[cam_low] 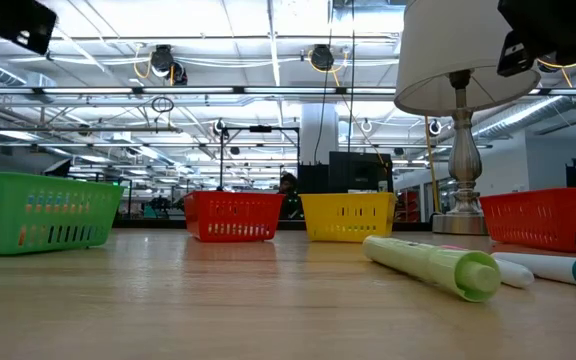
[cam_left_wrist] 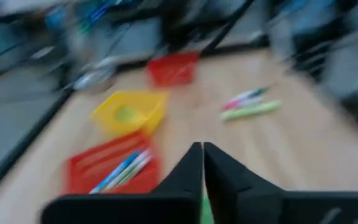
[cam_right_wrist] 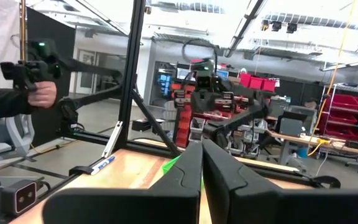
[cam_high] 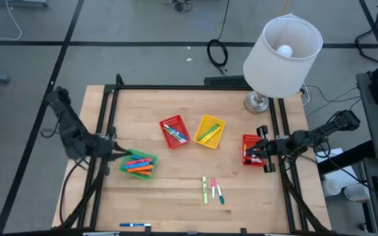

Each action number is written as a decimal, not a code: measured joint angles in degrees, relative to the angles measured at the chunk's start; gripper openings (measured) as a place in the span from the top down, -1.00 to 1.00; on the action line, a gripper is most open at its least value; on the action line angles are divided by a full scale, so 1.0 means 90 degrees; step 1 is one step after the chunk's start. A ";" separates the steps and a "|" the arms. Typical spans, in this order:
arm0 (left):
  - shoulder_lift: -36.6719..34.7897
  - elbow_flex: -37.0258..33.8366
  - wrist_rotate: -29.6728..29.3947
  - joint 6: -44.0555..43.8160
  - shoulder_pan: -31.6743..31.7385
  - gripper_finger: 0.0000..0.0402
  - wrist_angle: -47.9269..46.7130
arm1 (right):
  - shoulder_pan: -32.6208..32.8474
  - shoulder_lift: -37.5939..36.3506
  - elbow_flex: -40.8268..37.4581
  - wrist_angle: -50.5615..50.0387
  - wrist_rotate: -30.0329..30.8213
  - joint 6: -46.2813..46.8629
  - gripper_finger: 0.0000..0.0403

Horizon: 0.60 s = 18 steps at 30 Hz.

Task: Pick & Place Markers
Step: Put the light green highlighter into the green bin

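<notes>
Three loose markers lie side by side on the wood near the table's front: a yellow-green one (cam_high: 204,189), a pink one (cam_high: 212,188) and a green-tipped one (cam_high: 220,194). They also show in the low view (cam_low: 433,265) and the left wrist view (cam_left_wrist: 248,106). A blue marker (cam_high: 135,225) lies at the front edge. More markers lie in the green basket (cam_high: 138,164), the middle red basket (cam_high: 174,132) and the yellow basket (cam_high: 209,131). My left gripper (cam_high: 118,154) is shut (cam_left_wrist: 202,163) and empty beside the green basket's left end. My right gripper (cam_high: 254,153) is shut (cam_right_wrist: 202,163) and empty above the right red basket (cam_high: 249,149).
A table lamp with a white shade (cam_high: 282,44) stands at the back right on a metal base (cam_high: 257,102). A black frame (cam_high: 195,87) runs along the table's edges. Bare wood lies between the baskets and the loose markers. A person's hand (cam_right_wrist: 41,93) holds a device beyond the table.
</notes>
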 joint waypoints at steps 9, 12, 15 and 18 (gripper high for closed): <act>-0.2248 -0.1590 0.2160 0.2550 0.0801 0.98 0.2693 | 0.0000 0.0000 -0.0002 0.0176 0.0000 -0.0311 1.00; -0.2682 -0.1940 0.2171 0.2516 0.1093 0.98 0.2710 | 0.0000 0.0000 -0.0002 0.0192 0.0000 -0.0314 1.00; -0.2880 -0.2333 0.2193 0.2371 0.1313 0.99 0.2913 | 0.0000 0.0000 -0.0002 0.0190 0.0000 -0.0314 1.00; -0.2876 -0.2583 0.2313 0.2307 0.1450 0.99 0.3087 | 0.0000 0.0011 -0.0002 0.0196 0.0001 -0.0314 1.00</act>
